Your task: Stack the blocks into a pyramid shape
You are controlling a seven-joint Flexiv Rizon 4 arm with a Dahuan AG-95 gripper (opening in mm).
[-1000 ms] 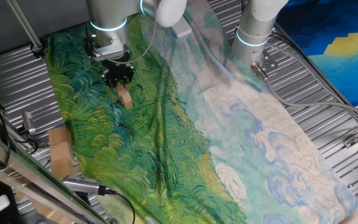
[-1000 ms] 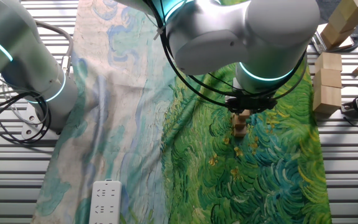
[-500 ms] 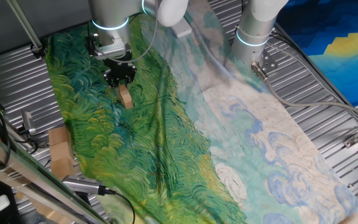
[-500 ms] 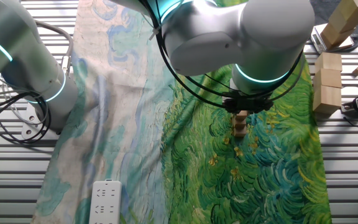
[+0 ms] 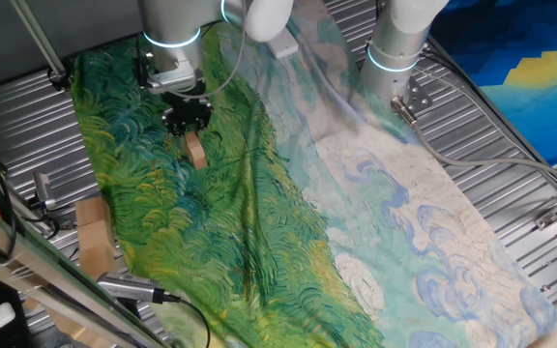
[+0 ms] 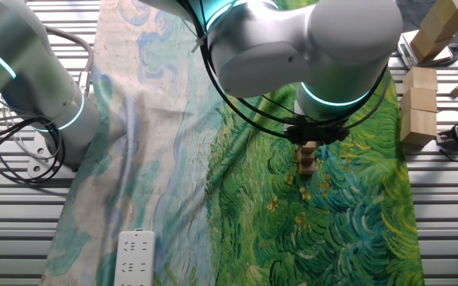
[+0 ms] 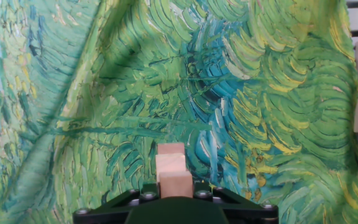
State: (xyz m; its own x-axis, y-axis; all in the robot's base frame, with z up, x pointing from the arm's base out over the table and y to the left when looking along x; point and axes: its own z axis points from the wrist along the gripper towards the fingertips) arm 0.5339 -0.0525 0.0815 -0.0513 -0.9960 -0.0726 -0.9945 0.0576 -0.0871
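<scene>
The painted cloth point(image 5: 211, 222), green swirls at left fading to pale blue at right, covers the slatted worktop point(image 5: 511, 145) across most of the frame. My hand point(image 5: 186, 124) hangs at upper left in one fixed view, directly above the blocks point(image 5: 194, 151). In the hand view, lower centre, the blocks point(image 7: 171, 164) appear stacked in a tower, the nearest between my jaws; I cannot tell whether I grip it. Risk, in my judgement: the cloth's folds give soft footing, so a sideways nudge could topple the blocks.
</scene>
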